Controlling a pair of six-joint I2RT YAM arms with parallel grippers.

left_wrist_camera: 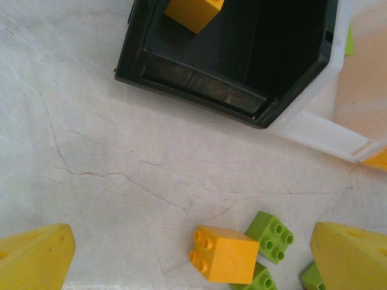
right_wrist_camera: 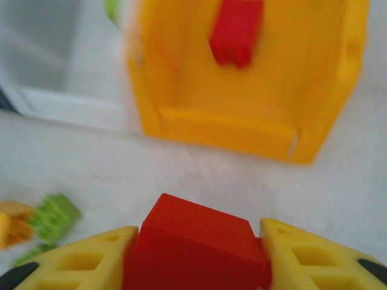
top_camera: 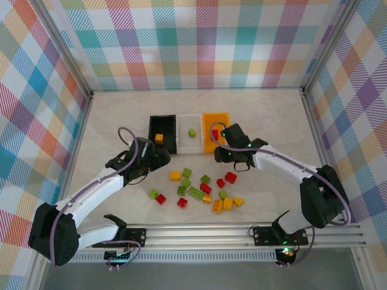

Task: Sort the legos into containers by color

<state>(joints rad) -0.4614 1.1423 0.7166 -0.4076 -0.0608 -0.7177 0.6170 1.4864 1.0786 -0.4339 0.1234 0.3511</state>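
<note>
The right hand [right_wrist_camera: 198, 261] pinched a red lego [right_wrist_camera: 193, 235] — the orange bin [right_wrist_camera: 224, 130] lay near at 12 o'clock, seemingly holding 1 red piece [right_wrist_camera: 236, 33].

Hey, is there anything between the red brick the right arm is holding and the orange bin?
Nothing visible. The red brick sits clamped between the right fingers, and only bare table lies between it and the orange bin. A loose green brick lies off to the side.
</note>
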